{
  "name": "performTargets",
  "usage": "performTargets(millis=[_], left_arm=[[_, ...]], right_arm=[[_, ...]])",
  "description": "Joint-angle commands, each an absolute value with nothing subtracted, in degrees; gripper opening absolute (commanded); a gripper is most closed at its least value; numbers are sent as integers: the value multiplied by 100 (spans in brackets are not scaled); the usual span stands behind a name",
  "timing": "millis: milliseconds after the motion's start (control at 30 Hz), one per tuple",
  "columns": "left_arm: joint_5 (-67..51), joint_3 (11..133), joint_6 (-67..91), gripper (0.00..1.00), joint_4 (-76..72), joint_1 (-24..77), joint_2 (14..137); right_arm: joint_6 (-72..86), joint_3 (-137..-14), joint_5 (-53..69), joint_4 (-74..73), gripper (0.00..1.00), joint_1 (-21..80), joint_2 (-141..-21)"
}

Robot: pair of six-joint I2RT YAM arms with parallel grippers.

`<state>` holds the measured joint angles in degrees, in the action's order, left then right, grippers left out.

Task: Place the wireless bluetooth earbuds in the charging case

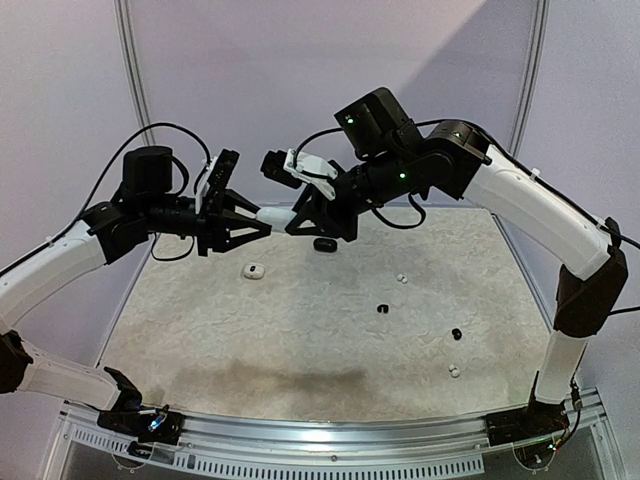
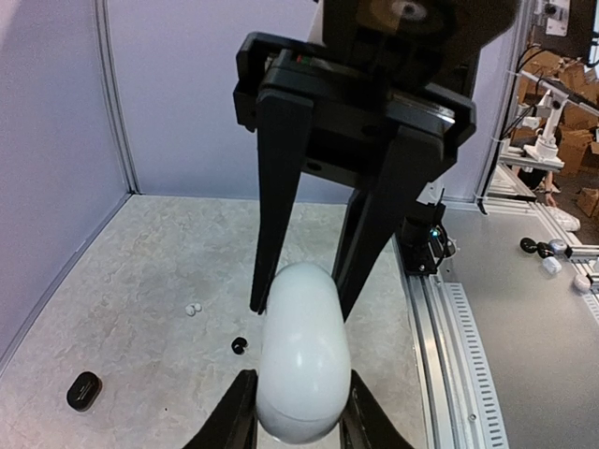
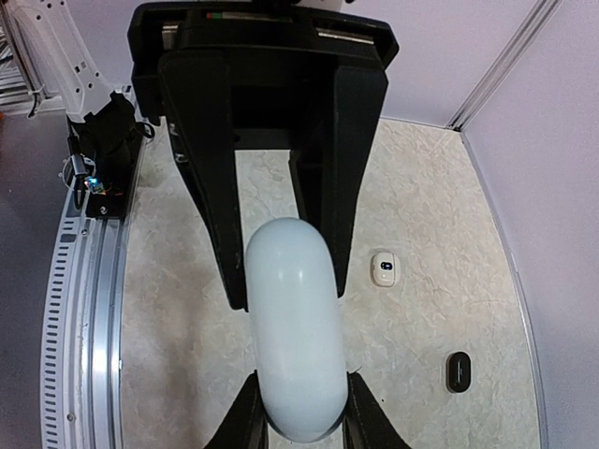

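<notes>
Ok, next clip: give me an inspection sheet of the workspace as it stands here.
Surface: beige marbled tabletop.
Job's things: held white case in the air between the arms; second white case and black case on the table; far white earbuds, near white earbuds, a black earbud and the other black earbud loose on it.
Clutter: nothing seen.
Grippers: right gripper shut on one end of the held white case, left gripper part open around the other.
Cables: black cables loop along both arms.
Surroundings: lavender walls; aluminium rail at the near edge.
</notes>
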<state>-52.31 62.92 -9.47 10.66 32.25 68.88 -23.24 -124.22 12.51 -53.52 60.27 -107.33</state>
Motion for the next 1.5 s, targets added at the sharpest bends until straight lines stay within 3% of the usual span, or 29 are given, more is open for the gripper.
performTargets(millis=[0,167,400,533,633,1233,1467], left_arm=[[-5431,6158,-896,32,933,3366,6875],[-5513,6056,-808,36,789,3366,6841],[-5568,6005,-559,27,400,3366,6828],[-5666,5954,-571,38,392,3366,6824],[-5681,5881,-475,40,176,3334,6791],[-5652,5685,-365,32,-290,3174,6685],[-5705,5678,-499,25,-64,3071,6639]], right_arm=[[-2268,-12476,1238,-5063,0,6043,-10759],[-2250,-12209,1289,-4737,0,6044,-10585],[-2216,-12089,1301,-4728,0,6041,-10487],[-2189,-12034,1275,-4636,0,6033,-10439],[-2205,-11963,1273,-4561,0,6029,-10377],[-2171,-11761,1292,-4472,0,6030,-10247],[-2180,-11761,1257,-4487,0,6029,-10231]])
